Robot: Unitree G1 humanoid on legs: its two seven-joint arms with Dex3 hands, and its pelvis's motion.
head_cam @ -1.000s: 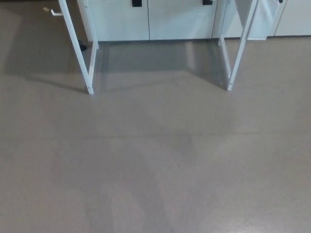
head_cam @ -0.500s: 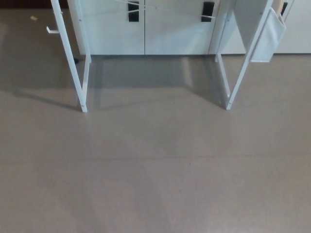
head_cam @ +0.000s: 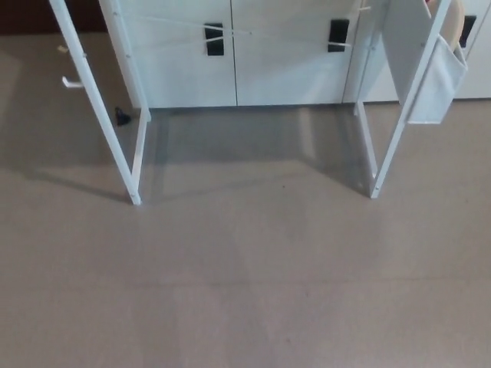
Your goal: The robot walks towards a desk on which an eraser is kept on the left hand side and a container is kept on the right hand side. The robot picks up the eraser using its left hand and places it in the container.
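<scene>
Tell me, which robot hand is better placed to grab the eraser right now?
Neither can be judged yet: no robot hand shows in the head view, and neither does the eraser or desktop. The desk's white legs and bare floor are visible. The task assigns the left hand, since the eraser sits on the left.

A plain grey-brown floor (head_cam: 253, 284) is filling the near part of the scene. Two white desk legs (head_cam: 103, 115) are standing far left and far right, casting soft shadows, and white cabinet doors (head_cam: 284, 54) with black handles (head_cam: 215, 38) are closing the far side.
</scene>
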